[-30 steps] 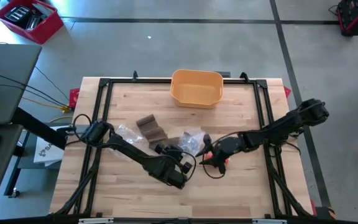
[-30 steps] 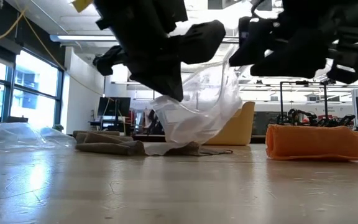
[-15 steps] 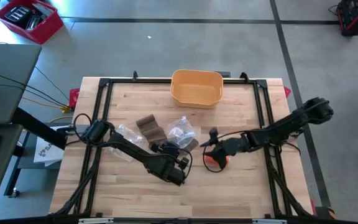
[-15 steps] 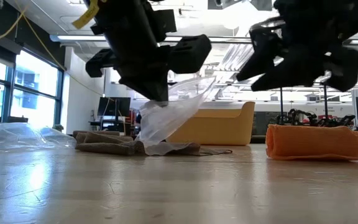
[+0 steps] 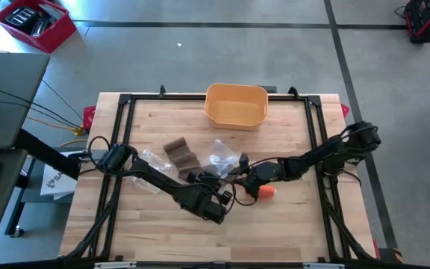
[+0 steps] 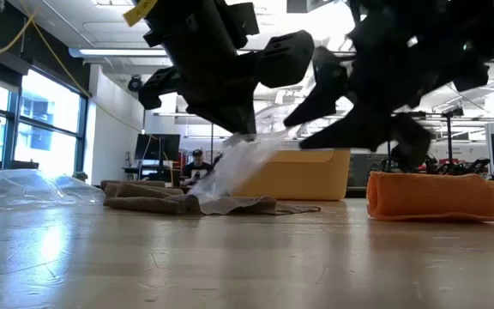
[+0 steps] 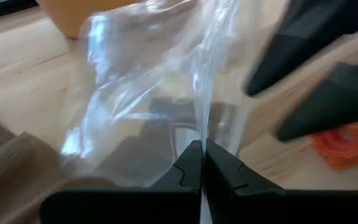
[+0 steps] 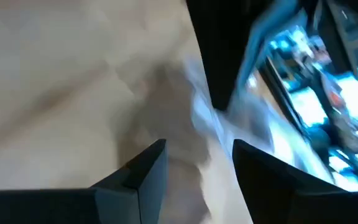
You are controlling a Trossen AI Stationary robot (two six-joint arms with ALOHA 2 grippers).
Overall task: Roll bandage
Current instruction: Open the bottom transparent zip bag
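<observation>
Right gripper (image 5: 243,181) swung back, open, empty, beside clear crinkled plastic bag (image 5: 219,154) | left gripper (image 7: 202,167) pinched shut on bag | risk: right fingers snag film, tearing it free.

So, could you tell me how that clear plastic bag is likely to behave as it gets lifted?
Probably floppy: pinched in the shut left end effector, the clear plastic bag hangs in crumpled folds. It looks light, drooping thinly toward the table in the low view. Its glossy film may be slippery.

The right wrist view is smeared by blur; beyond its 2 dark fingers (image 8: 148,180), the clear plastic bag (image 8: 207,124) shows only as a pale streak.
</observation>
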